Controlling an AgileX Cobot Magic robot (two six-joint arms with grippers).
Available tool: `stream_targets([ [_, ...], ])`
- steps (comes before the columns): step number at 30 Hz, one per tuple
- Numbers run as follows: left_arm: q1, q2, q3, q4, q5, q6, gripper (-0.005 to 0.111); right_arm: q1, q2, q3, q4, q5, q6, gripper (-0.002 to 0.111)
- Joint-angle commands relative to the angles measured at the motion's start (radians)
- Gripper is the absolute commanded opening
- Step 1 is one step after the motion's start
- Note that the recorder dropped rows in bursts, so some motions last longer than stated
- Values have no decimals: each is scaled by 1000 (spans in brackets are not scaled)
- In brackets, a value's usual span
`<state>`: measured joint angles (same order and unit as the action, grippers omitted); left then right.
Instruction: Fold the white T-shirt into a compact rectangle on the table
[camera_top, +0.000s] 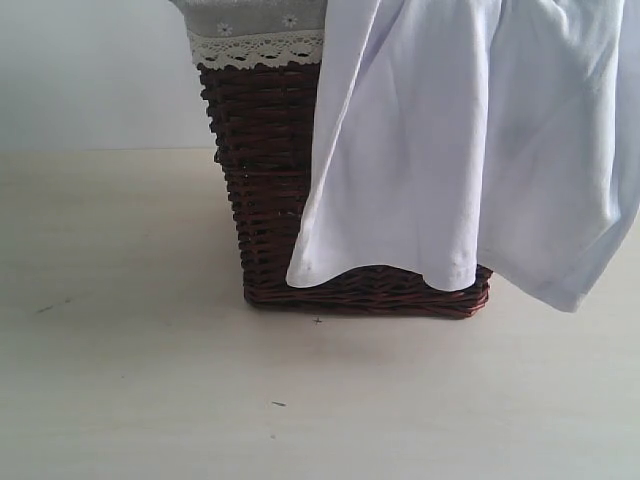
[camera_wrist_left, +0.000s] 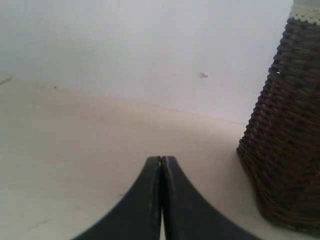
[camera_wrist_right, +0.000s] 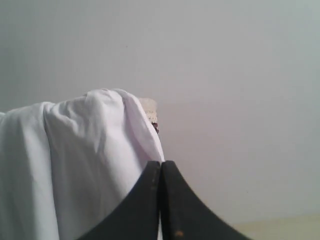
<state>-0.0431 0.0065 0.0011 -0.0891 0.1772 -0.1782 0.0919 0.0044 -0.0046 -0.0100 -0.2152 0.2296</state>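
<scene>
The white T-shirt (camera_top: 460, 150) hangs over the front and right side of a dark wicker basket (camera_top: 262, 160) that stands on the pale beige table (camera_top: 150, 380). Its hem ends just above the basket's base. Neither gripper shows in the exterior view. In the left wrist view my left gripper (camera_wrist_left: 161, 159) is shut with nothing in it, well above the table and a little way from the basket (camera_wrist_left: 285, 145). In the right wrist view my right gripper (camera_wrist_right: 161, 163) is shut and empty, close beside the draped T-shirt (camera_wrist_right: 85, 165).
The basket's grey cloth lining with white lace trim (camera_top: 255, 45) folds over its rim. A pale wall (camera_top: 90, 70) stands behind the table. Bare table spreads left of and in front of the basket, with a few small dark specks (camera_top: 278, 404).
</scene>
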Motion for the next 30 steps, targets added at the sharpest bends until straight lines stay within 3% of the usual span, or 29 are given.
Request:
stream_targets([
  [1,1,-7,-1,-32,62,-39,0,1,-4,5,4,-104,34,0],
  [3,1,-7,-1,-32,71,-39,0,1,-4,5,10,-124,39,8],
  [8,1,-7,-1,-32,71,-39,0,1,47,-110,-10,-104,97,49],
  [15,1,-7,-1,-32,70,-37,0,1,280,-329,-260,-6,320,61],
  [21,1,-7,-1,-32,70,-37,0,1,538,-553,-857,45,802,73],
  [27,1,-7,-1,-32,70,-37,0,1,830,-744,-1734,-113,1728,73],
  [30,1,-7,-1,-32,70,-37,0,1,953,-814,-1734,-196,1713,73],
])
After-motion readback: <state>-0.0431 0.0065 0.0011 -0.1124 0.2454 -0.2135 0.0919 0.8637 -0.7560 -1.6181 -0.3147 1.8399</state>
